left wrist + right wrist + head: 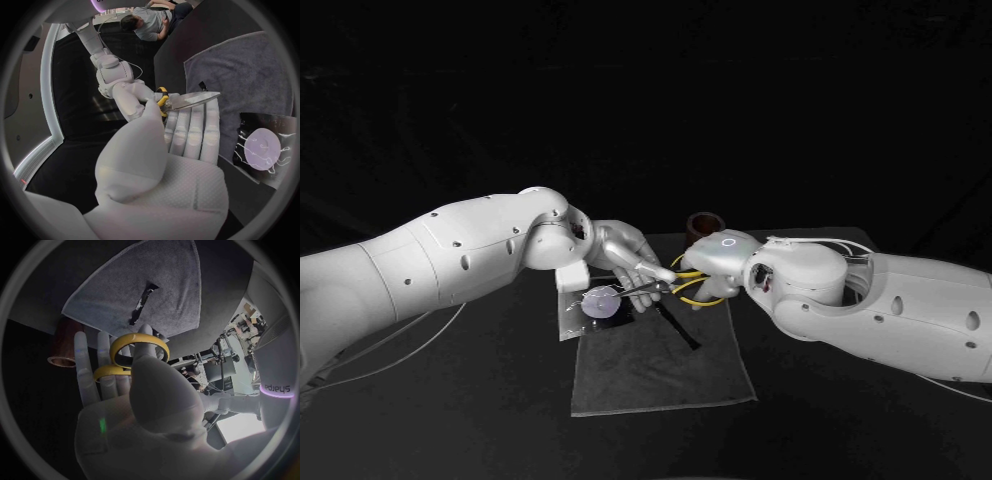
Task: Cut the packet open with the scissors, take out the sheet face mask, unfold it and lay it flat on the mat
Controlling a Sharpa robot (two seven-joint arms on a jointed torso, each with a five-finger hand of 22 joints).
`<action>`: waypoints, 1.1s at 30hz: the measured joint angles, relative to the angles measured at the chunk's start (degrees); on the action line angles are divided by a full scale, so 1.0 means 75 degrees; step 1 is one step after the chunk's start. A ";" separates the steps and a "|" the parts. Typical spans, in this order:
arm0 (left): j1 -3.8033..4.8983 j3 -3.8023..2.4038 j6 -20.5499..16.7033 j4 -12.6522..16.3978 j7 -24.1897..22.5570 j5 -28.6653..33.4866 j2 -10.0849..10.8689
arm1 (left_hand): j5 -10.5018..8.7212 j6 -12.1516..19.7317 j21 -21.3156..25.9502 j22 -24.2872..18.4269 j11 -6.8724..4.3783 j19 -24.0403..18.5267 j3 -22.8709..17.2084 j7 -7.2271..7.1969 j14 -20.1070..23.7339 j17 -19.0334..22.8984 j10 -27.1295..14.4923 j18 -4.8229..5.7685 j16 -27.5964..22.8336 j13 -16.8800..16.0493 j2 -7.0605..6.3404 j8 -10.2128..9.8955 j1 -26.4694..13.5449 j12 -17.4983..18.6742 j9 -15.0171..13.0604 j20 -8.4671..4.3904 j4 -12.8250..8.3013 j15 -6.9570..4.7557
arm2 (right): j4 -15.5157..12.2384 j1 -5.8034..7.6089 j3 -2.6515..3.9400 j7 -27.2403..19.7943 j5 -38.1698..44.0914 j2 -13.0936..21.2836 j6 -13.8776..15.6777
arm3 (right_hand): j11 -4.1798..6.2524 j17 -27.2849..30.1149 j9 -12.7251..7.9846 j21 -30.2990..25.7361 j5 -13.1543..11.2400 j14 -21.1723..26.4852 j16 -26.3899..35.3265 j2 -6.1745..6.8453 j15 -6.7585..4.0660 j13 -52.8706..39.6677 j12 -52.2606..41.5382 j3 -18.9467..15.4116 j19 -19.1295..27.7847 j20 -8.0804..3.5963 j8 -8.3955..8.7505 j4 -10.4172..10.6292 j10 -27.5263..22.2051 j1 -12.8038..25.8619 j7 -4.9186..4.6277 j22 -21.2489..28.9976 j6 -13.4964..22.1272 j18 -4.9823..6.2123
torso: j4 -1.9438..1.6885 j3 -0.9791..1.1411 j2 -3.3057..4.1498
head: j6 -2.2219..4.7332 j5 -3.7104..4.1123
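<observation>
Black table (444, 420), grey mat (661, 380) at centre. The packet (596, 305) lies flat at the mat's 10 o'clock corner, partly off the cloth. The right hand (711, 268) grips the scissors (687, 288) through their yellow loops, blades aimed toward 9 o'clock. The left hand (629, 260) is flat with fingers straight, holding nothing (the blade sits just over its fingertips). Risks: the packet is unheld, so closing blades may shove it aside rather than cut, and the blade could nick the left fingers. A dark strip (682, 325) lies on the mat, identity unclear.
</observation>
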State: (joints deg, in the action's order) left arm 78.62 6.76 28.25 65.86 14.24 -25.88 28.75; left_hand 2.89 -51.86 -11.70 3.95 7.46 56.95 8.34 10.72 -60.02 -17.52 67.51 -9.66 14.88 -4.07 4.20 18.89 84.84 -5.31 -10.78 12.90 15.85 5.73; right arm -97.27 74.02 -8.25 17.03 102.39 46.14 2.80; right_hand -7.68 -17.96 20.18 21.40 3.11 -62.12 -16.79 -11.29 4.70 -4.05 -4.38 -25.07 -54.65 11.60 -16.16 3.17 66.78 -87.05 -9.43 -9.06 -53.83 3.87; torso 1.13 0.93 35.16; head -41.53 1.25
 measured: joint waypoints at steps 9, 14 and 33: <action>-0.0003 0.0027 0.0161 -0.0013 0.0019 0.0196 -0.0036 | 0.0000 -0.0042 0.0031 0.0000 -0.0015 0.0082 -0.0343 -0.0042 -0.0081 -0.0072 0.0068 0.0003 -0.0071 0.0026 0.0190 -0.0083 0.0771 0.0131 0.0044 -0.0027 0.0044 -0.0028 | -0.0054 0.0000 0.0003 -0.0005 0.0056 0.0011 0.0248 | 0.0012 0.0003 0.0000 0.0000 0.0000 0.0000 0.0028 0.0000 0.0000 0.0000 0.0001 0.0000 0.0000 0.0001 0.0000 0.0000 0.0012 0.0000 0.0001 0.0001 0.0001 0.0000 | 0.0003 0.0001 0.0001 | -0.0016 -0.0009; 0.0001 0.0030 0.0200 -0.0018 0.0020 0.0254 -0.0046 | 0.0000 -0.0173 0.0031 0.0000 -0.0066 0.0168 -0.0560 -0.0093 -0.0188 -0.0133 0.0181 0.0007 -0.0071 0.0026 0.0222 -0.0084 0.1056 0.0132 0.0052 -0.0059 0.0078 -0.0078 | -0.0074 -0.0005 -0.0003 -0.0007 0.0077 0.0008 0.0315 | 0.0013 0.0004 -0.0001 0.0000 0.0000 0.0000 0.0028 0.0041 0.0000 -0.0001 0.0003 0.0000 0.0000 0.0002 0.0002 0.0000 0.0013 -0.0041 0.0001 0.0001 0.0001 0.0000 | 0.0004 0.0002 0.0002 | -0.0025 -0.0009; -0.0005 0.0040 0.0185 -0.0029 -0.0027 0.0339 -0.0045 | -0.0050 -0.0408 0.0020 0.0041 -0.0202 0.0606 -0.3920 -0.0217 -0.0699 -0.0722 0.0812 -0.0074 -0.0104 0.0034 -0.0487 0.0178 0.0829 0.0183 -0.0368 -0.0332 0.0373 -0.0261 | -0.0049 0.0001 0.0006 -0.0012 0.0106 0.0002 0.0316 | 0.0012 -0.0001 -0.0029 -0.0002 0.0000 0.0001 0.0129 0.0051 0.0001 0.0020 0.0061 0.0001 -0.0011 0.0015 0.0131 0.0002 0.0016 -0.0051 0.0014 0.0010 0.0015 0.0000 | -0.0001 -0.0003 -0.0004 | -0.0030 0.0004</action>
State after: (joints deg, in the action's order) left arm 78.59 7.06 29.64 65.64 14.03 -23.33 28.41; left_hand 2.51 -54.92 -11.55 4.26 5.94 61.49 -21.07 9.08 -65.26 -22.93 73.60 -10.22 14.10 -3.82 0.55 20.22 91.06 -3.93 -13.54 10.42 18.65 3.77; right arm -97.64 74.03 -8.21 16.94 103.18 46.16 5.17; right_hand -7.59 -17.97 19.96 21.38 3.11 -62.11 -15.82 -10.90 4.71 -3.90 -3.92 -25.06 -54.73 11.71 -15.18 3.18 66.90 -87.43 -9.32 -8.99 -53.72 3.88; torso 1.13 0.91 35.13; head -41.76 1.27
